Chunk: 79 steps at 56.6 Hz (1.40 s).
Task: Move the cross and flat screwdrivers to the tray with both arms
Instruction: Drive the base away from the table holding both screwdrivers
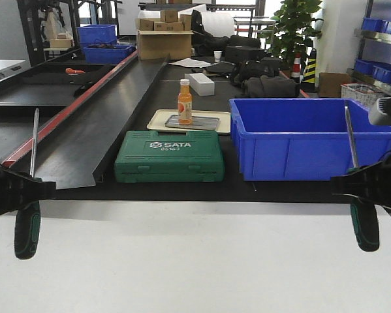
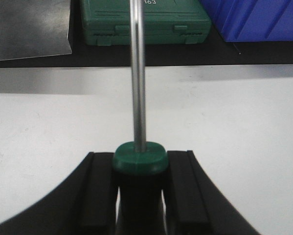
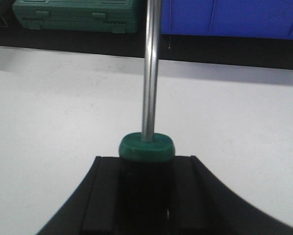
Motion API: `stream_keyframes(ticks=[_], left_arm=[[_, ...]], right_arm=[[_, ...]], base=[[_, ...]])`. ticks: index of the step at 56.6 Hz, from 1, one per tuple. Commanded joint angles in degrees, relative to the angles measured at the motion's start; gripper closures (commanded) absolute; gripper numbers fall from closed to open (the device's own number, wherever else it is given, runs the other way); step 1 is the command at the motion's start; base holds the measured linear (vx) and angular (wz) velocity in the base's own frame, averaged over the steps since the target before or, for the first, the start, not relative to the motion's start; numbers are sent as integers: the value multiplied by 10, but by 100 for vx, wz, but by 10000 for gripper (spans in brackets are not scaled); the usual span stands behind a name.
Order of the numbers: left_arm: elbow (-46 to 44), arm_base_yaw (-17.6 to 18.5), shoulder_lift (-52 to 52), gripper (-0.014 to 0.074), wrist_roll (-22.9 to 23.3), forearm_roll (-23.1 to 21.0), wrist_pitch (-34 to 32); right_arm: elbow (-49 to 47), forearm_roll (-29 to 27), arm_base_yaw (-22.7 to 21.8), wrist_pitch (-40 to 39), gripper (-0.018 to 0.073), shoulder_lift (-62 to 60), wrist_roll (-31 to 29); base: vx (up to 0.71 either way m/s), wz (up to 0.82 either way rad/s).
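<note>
L/R screwdrivers (image 1: 27,228) (image 1: 365,225) shafts-up — toolcase (image 1: 168,156), blue bin (image 1: 312,140) beyond

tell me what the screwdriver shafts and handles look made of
Left screwdriver's shaft and right screwdriver's shaft: likely polished steel, bright streaky reflections. Handles: matte green cap over black grip, probably plastic or rubber; which, I cannot tell.
</note>
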State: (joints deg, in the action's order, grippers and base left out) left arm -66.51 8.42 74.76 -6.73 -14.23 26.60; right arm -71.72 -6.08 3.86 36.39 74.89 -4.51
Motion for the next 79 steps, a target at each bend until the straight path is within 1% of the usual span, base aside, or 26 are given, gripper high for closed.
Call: stream_keyframes(ticks=[1,27,44,64,79], left_arm=[[-15,3,-20,600,2,-9,-49],[-15,3,-20,600,2,-9,-49],[-15,3,-20,600,2,-9,-49],[-15,3,-20,600,2,-9,-49],[-15,3,-20,600,2,-9,-49]], right_arm=[[-16,-3,0,-44,568,-18,-1],[-16,-3,0,-44,568,-18,-1],[-16,-3,0,-44,568,-18,-1],[-16,-3,0,-44,568,-18,-1],[-16,-3,0,-44,568,-18,-1]], base=[[-10,4],[-14,6],[-18,-8],[-22,-18],[-21,-41]])
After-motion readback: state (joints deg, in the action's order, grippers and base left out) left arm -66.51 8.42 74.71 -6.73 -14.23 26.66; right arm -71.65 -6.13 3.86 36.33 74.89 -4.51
